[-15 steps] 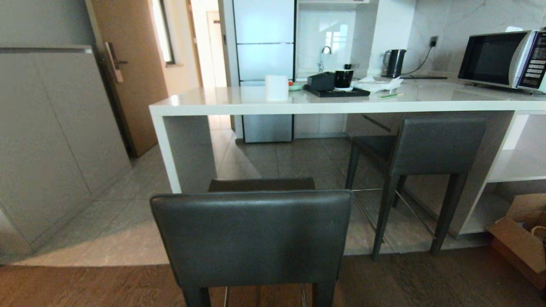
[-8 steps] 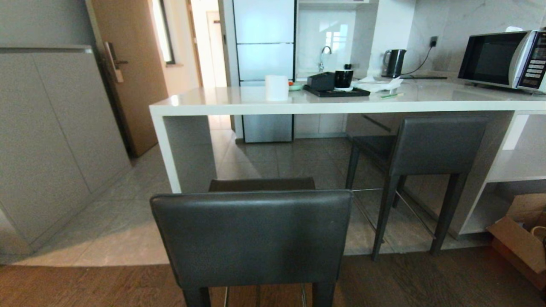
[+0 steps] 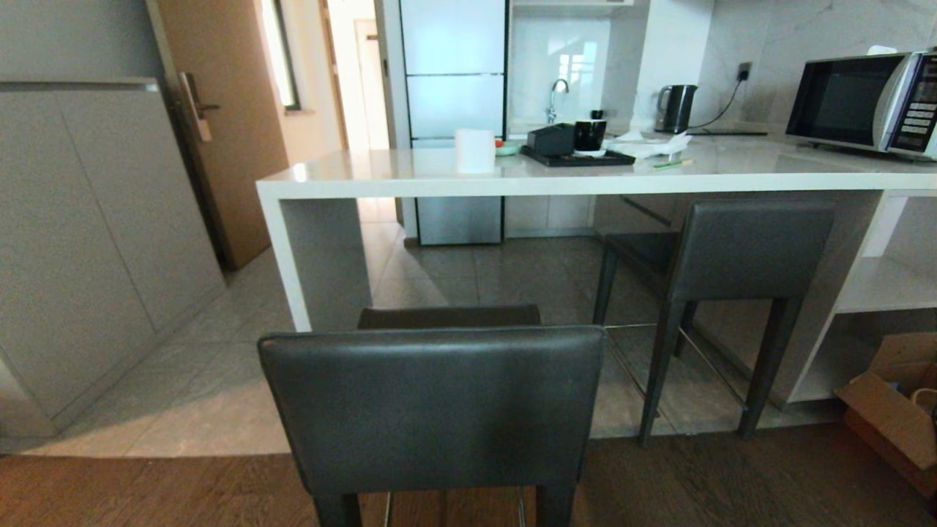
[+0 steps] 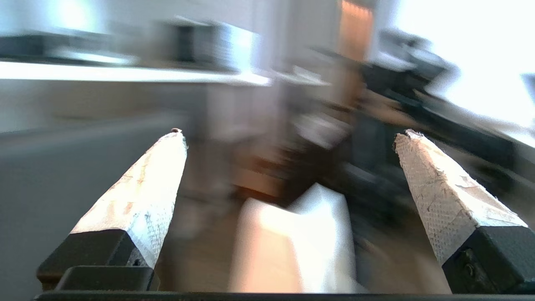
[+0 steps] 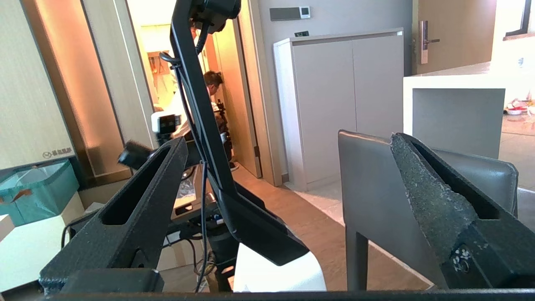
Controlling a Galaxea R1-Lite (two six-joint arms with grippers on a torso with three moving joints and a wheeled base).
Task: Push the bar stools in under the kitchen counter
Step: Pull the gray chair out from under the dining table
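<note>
Two bar stools show in the head view. The near stool (image 3: 432, 406) stands right in front of me with its dark-grey backrest toward me, out from the kitchen counter (image 3: 512, 179). The far stool (image 3: 739, 249) sits on the right with its seat partly under the countertop. Neither arm shows in the head view. My left gripper (image 4: 288, 138) is open with nothing between its white-taped fingers, and its view is smeared. My right gripper (image 5: 288, 140) is open and empty, beside the near stool's backrest (image 5: 376, 179).
On the counter stand a white cup (image 3: 474, 150), a black tray (image 3: 578, 156) and a microwave (image 3: 864, 99). A cardboard box (image 3: 889, 410) lies on the floor at the right. A grey cabinet (image 3: 88, 241) lines the left wall. A person (image 5: 214, 85) stands in a doorway behind my base.
The head view is the same in all three frames; both stools stand where they stood.
</note>
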